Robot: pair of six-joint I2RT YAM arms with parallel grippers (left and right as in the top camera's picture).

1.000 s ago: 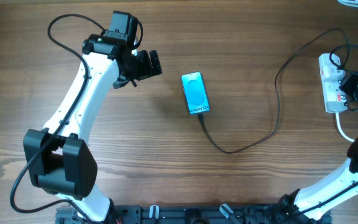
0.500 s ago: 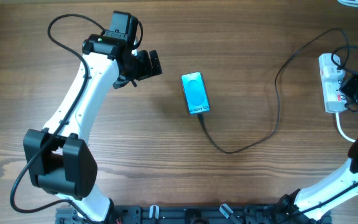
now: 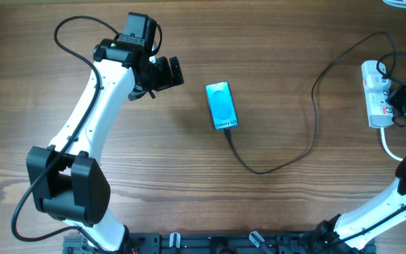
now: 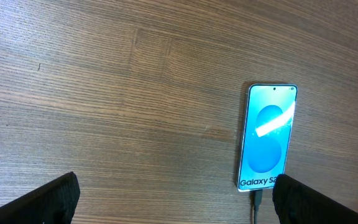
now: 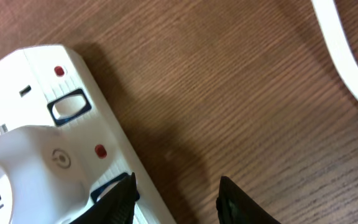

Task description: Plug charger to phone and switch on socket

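Observation:
The phone [image 3: 222,106] lies flat mid-table, cyan screen up; it also shows in the left wrist view [image 4: 268,137]. The charger cable [image 3: 261,171] loops from the phone's bottom edge round to the socket [image 3: 376,99] at the far right. Its connector [image 4: 257,202] meets the phone's bottom edge. My left gripper [image 3: 168,73] is open and empty, left of the phone; the phone lies just beyond its right fingertip in the left wrist view [image 4: 179,205]. My right gripper [image 5: 176,202] is open at the socket [image 5: 42,143], its left finger over a switch by a red mark.
The socket's thick white cord [image 3: 388,144] runs toward the front at the right edge and crosses the right wrist view [image 5: 347,56]. The left arm's dark cable [image 3: 69,32] arcs over the table at the back left.
My right gripper has shifted slightly toward the front along the socket. The left arm, phone and cable have not moved.

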